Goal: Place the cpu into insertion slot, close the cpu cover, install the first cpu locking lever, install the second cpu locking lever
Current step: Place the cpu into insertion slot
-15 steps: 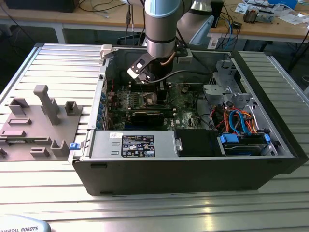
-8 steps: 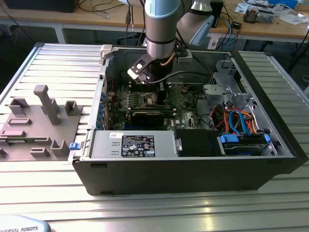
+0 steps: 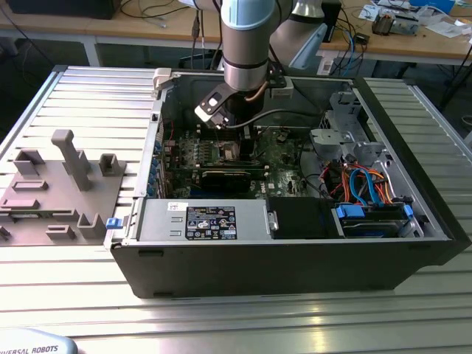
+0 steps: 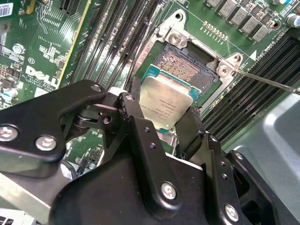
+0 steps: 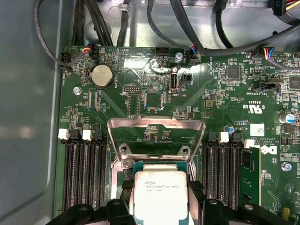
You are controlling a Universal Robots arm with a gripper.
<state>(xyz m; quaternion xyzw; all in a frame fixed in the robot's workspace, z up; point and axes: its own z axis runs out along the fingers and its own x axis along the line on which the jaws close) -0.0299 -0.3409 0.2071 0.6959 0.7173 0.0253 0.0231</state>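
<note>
Over insertion slot (image 4: 186,70), cpu (image 4: 166,101) prob. gripped, part-hidden.

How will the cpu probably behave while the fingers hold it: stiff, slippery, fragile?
Probably stiff: the cpu is a flat plate with a metal top and shows no bend between the fingers. Its smooth lid and thin edges may let it slip. Likely light, yet fragile if dropped on the insertion slot.

Ribbed aluminium tabletop (image 3: 88,310), wooden workbenches (image 3: 435,50) behind (strewn with cables (image 3: 158,11)), dark floor (image 3: 44,51) beneath, glare on the metal
</note>
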